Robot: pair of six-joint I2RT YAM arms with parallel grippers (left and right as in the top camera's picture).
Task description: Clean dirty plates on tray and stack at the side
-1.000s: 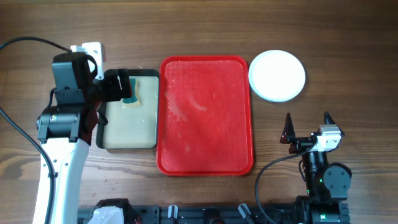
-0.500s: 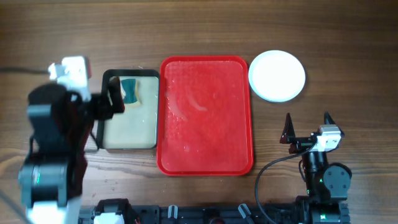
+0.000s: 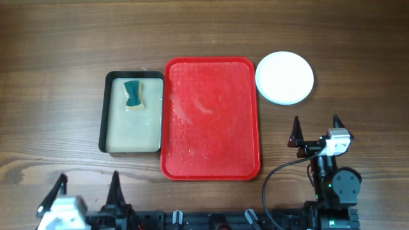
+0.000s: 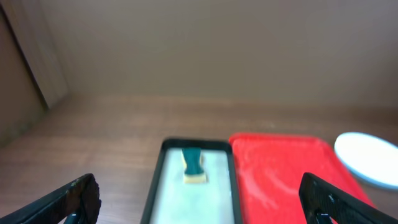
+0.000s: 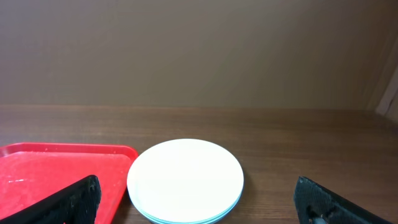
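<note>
The red tray (image 3: 212,118) lies in the middle of the table with nothing on it but wet streaks; it also shows as tray (image 4: 280,171) and tray (image 5: 56,174). The plates (image 3: 284,77) sit in one stack right of the tray's far corner, white on top, with a pale blue-green edge showing beneath in the right wrist view, plates (image 5: 185,179). My left gripper (image 3: 86,195) is open at the front left edge, holding nothing. My right gripper (image 3: 316,128) stands open and bare in front of the stack.
A black-rimmed beige tray (image 3: 132,128) sits against the red tray's left side, with a teal and yellow sponge (image 3: 133,94) near its far end. Bare wooden table surrounds everything.
My left arm has drawn back from over the beige tray to the table's front left edge, leaving the sponge lying in that tray. The right arm has not moved.
</note>
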